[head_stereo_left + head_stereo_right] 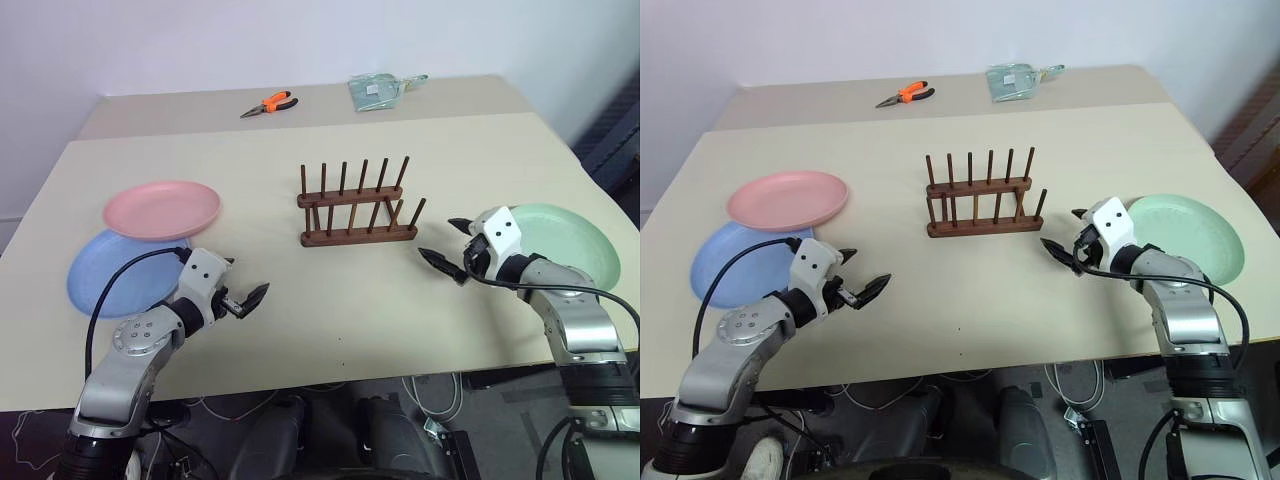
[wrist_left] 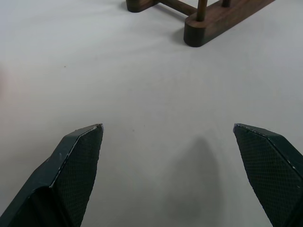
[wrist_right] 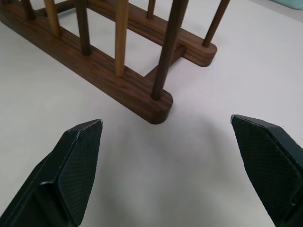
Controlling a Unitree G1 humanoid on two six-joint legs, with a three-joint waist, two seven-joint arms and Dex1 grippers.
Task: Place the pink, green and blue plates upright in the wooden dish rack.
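Both end effectors — left [image 1: 243, 297], right [image 1: 446, 243] — were spread, empty. I judged the plates [image 1: 163, 207] light, stiff, slick — pinch a rim.

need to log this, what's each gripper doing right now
left gripper: open, holding nothing
right gripper: open, holding nothing

A beige table [image 1: 970, 300] holds a dark wooden dish rack [image 1: 985, 193] at its middle, its pegs standing bare. At the left, a pink plate [image 1: 787, 199] lies flat, overlapping a blue plate [image 1: 730, 265] nearer the front edge. A green plate [image 1: 1195, 235] lies flat at the right. The left gripper [image 1: 862, 279] and right gripper [image 1: 1064, 238] hover over the table with fingers spread, holding nothing. Orange-handled pliers [image 1: 906, 95] and a clear bag [image 1: 1018, 80] lie at the far edge.
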